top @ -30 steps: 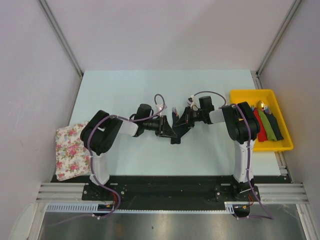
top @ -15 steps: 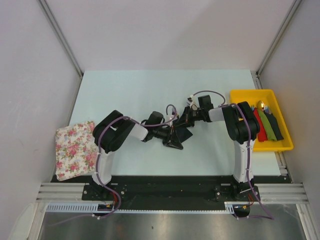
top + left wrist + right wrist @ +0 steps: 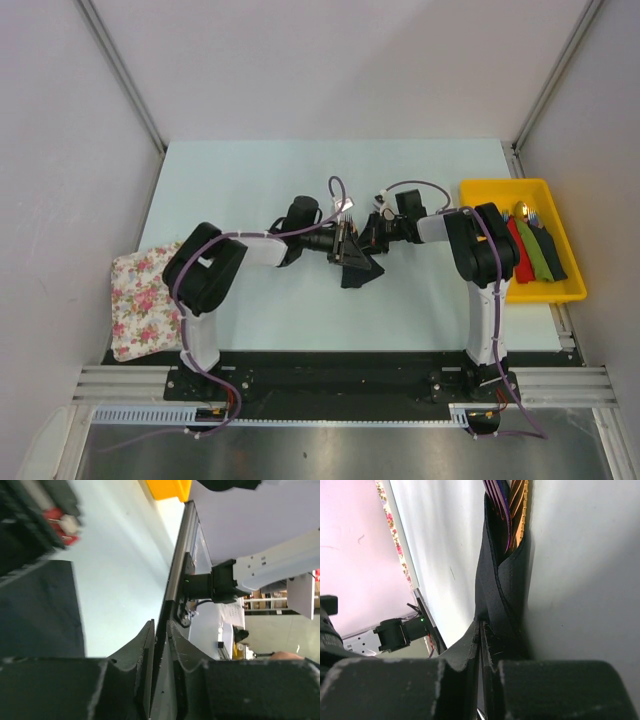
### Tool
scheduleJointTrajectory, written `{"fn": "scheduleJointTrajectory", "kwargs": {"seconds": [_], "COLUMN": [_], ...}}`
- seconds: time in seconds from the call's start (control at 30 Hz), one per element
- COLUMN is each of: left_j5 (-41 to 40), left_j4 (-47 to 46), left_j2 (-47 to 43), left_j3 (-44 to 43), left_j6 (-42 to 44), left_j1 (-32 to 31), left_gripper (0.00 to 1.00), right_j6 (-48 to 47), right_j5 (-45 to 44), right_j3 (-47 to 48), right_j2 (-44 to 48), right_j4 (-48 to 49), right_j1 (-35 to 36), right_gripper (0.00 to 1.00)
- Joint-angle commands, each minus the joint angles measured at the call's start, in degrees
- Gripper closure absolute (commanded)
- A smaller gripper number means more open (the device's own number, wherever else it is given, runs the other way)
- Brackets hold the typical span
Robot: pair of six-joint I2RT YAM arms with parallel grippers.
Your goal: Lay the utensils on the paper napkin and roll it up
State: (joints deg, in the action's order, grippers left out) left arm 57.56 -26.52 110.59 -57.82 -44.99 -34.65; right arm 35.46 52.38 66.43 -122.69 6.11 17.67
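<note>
At the middle of the pale blue-green table (image 3: 250,180), the thin matte black paper napkin (image 3: 362,272) lies partly folded, with both arms meeting over it.

Left gripper (image 3: 345,243): it sits at the napkin's left side. In the left wrist view its fingers (image 3: 146,647) are drawn almost together, with only a thin slit between them. Whether they pinch the sheet cannot be told. A flat stretch of the black napkin lies on the table to the left of the fingers in that view.

Right gripper (image 3: 373,240): it sits at the napkin's right side, just beside the left gripper. In the right wrist view its fingers are pressed together and pinch a folded edge of the napkin.

Utensils (image 3: 512,505): these are slender pieces with a ridged orange-brown handle and tines showing a purple sheen. They sit inside the napkin's fold, and their ends stick out past its far edge. The black sheet wraps round them on both sides.

Other items: a yellow plastic tray (image 3: 478,190) stands at the right edge of the table, well apart from the napkin. It holds a red rolled napkin (image 3: 516,245) and a green rolled napkin (image 3: 535,250) side by side, with a gold spoon (image 3: 522,210) at their far end. A floral pink-white cloth (image 3: 140,300) lies at the near left edge of the table.

Markings: a white sheet (image 3: 230,616) beyond the table rail carries print too small to read.
</note>
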Motion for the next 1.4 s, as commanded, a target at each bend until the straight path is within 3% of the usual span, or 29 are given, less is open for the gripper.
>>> {"fn": "scheduleJointTrajectory", "kwargs": {"seconds": [0.0,0.2,0.37,0.47,0.6,0.7,0.87,1.03,1.37], "left_j5": [-1.13,-5.0,-7.29,-7.37,-6.5,-6.58,-6.76,-6.41,-6.14], "left_j4": [-1.49,-3.01,-0.65,-0.63,-2.48,-2.83,-3.09,-3.01,-3.45], "left_j2": [4.19,9.38,14.56,16.32,16.59,16.77,16.94,17.03,17.21], "left_j3": [0.16,2.01,2.36,3.41,4.65,4.56,3.86,3.6,3.33], "left_j6": [-2.28,-2.47,-2.64,-3.35,-4.31,-4.4,-4.75,-4.84,-5.02], "left_j1": [2.4,1.43,3.01,3.8,3.63,3.63,3.54,3.54,3.54], "left_gripper": [0.8,0.84,0.92,0.98,0.99,0.99,0.99,0.99,0.99], "right_j6": [-4.43,-4.61,-4.88,-3.65,-4.43,-7.59,-12.78,-14.28,-15.07], "right_j5": [-6.76,-6.42,-5.19,-4.31,-5.18,-7.29,-11.5,-12.39,-11.07], "right_j3": [-1.48,-3.23,-2.89,-1.05,2.46,5.1,6.69,7.48,10.29], "right_j2": [-1.59,-0.62,1.05,4.63,10.45,12.47,11.16,6.78,0.18], "right_j4": [-5.93,-6.64,-7.25,-8.74,-12.78,-17.7,-23.86,-24.3,-21.49], "right_j1": [1.4,2.1,2.28,1.41,-1.14,-3.07,-3.52,-3.52,-1.95], "right_gripper": [0.93,0.92,0.9,0.84,0.7,0.66,0.63,0.58,0.59]}}
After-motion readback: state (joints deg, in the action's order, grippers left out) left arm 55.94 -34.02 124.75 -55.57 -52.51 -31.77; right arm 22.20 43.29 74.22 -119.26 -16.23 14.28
